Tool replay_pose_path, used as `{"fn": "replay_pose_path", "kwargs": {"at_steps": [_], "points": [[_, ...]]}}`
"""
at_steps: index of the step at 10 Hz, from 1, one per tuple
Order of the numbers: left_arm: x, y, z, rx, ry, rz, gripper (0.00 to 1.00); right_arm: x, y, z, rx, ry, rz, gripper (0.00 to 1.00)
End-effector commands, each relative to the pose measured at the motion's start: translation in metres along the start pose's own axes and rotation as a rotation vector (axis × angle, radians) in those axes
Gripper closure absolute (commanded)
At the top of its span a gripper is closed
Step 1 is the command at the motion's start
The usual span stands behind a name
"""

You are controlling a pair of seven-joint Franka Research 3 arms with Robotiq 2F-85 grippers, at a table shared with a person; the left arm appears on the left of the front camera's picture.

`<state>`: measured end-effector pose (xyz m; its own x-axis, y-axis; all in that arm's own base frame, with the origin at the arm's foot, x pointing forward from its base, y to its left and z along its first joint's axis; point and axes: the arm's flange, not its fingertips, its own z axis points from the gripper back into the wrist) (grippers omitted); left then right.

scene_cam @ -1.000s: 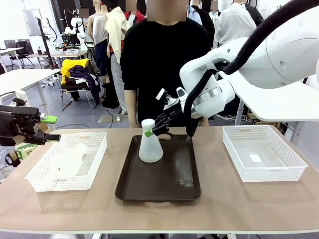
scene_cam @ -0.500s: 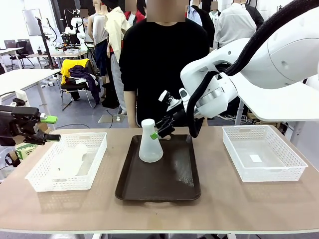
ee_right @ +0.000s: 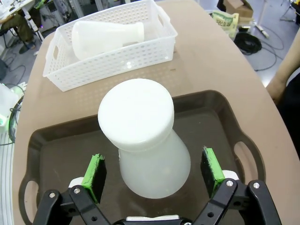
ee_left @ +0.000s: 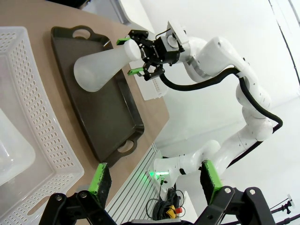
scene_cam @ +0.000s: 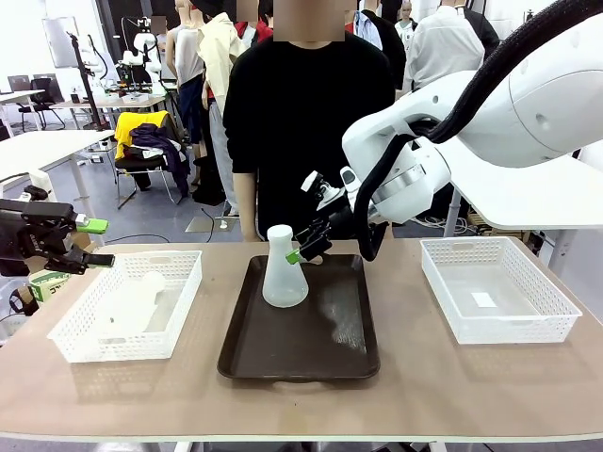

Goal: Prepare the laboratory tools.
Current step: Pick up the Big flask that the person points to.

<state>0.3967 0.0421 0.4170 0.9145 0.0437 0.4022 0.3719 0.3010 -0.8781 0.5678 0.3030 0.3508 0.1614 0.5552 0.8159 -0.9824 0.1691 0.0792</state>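
One frosted-white flask (scene_cam: 285,270) stands upright on the dark brown tray (scene_cam: 320,353). My right gripper (scene_cam: 304,248) is open just right of its neck, and no pad touches it. In the right wrist view the same flask (ee_right: 140,126) rises ahead of the gripper (ee_right: 152,168), between its spread green pads (ee_right: 94,171). A second flask (scene_cam: 139,297) lies on its side in the left white basket (scene_cam: 71,334), also seen as the flask (ee_right: 107,33) farther off. My left gripper (scene_cam: 94,242) hovers open and empty at the table's far left, its fingers (ee_left: 101,180) wide apart.
A person in black stands behind the tray at the far side. An empty white basket (scene_cam: 497,325) sits at the right. From the left wrist, the tray (ee_left: 105,122), the upright flask (ee_left: 101,70) and the right gripper (ee_left: 146,50) show beyond the basket (ee_left: 28,108).
My right gripper has opened, let go of the flask's neck and drawn back a little to the right. The flask stays standing on the tray. The left arm has not moved.
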Motion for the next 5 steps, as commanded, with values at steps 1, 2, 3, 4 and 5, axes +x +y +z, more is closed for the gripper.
{"fn": "replay_pose_path", "kwargs": {"at_steps": [1,2,3,4,5], "points": [[0.0004,-0.0003,0.0014,-0.017,-0.013,-0.008,0.00,-0.0008,-0.0018,-0.0011,0.001,-0.005,0.013,0.00],[0.0004,-0.0003,0.0014,-0.017,-0.013,-0.008,0.00,-0.0008,-0.0018,-0.0011,0.001,-0.005,0.013,0.00],[0.0004,-0.0003,0.0014,-0.017,-0.013,-0.008,0.00,-0.0008,-0.0018,-0.0011,0.001,-0.005,0.013,0.00],[0.0004,-0.0003,0.0014,-0.017,-0.013,-0.008,0.00,-0.0008,-0.0018,-0.0011,0.001,-0.005,0.013,0.00],[0.0004,-0.0003,0.0014,-0.017,-0.013,-0.008,0.00,-0.0008,-0.0018,-0.0011,0.001,-0.005,0.013,0.00]]}}
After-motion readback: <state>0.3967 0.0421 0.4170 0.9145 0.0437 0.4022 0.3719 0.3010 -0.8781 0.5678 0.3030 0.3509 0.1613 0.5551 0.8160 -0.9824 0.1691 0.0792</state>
